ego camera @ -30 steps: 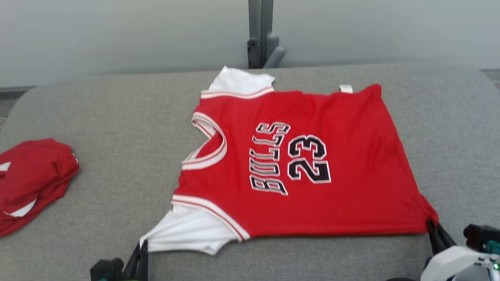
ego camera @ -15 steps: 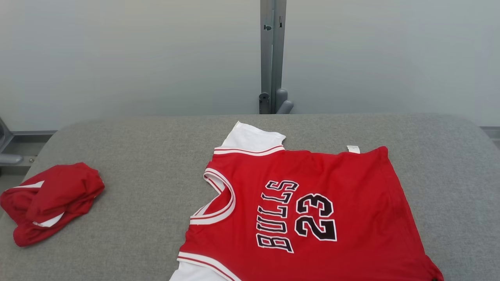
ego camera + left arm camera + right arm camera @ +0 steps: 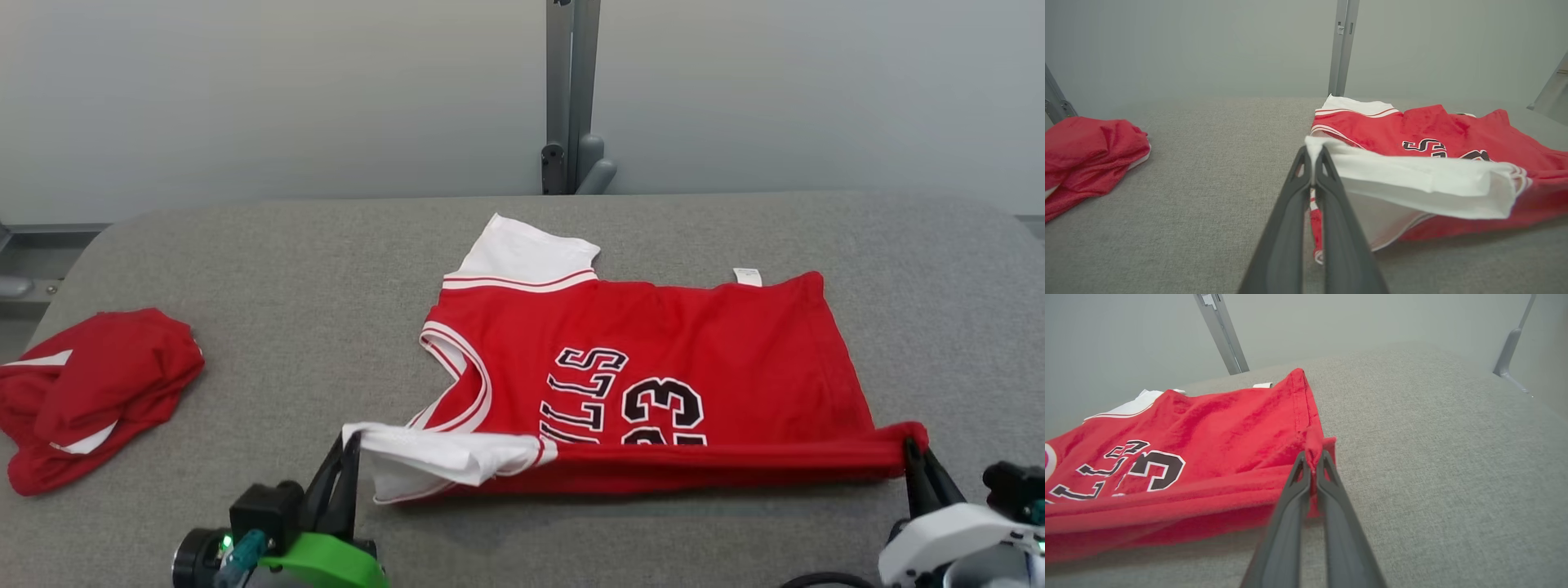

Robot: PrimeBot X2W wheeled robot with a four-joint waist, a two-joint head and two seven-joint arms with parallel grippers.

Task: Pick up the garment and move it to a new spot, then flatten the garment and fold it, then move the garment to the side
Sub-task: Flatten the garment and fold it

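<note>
- Left pincer (image 3: 353, 445) is clenched on the near white sleeve (image 3: 441, 457), and the right pincer (image 3: 910, 451) is clenched on the near hem corner (image 3: 916, 433) of the jersey (image 3: 653, 343).
- The jersey sits about mid-counter (image 3: 286, 269), a little toward the right. Its far half lies flat. Its near edge is raised off the surface and drawn into a taut line between the two pincers, with a shadow under it.
- Its long axis runs left to right across the counter, with neck and sleeves toward the robot's left and hem toward its right. The printed face is up, and the tops of the letters and number point left, toward the neck.
- I judge this to be the fold step, at the first lengthwise fold. The far half looks smooth, so flattening seems done.
- The next move calls for both pincers to travel away from the robot together, at matched height and pace so the edge stays taut. They should then lower it along the jersey's middle, short of the far sleeve (image 3: 522, 253) and the far hem corner, and only then let go.
- A red heap (image 3: 90, 392) lies well apart at the left, out of the fold's path.
</note>
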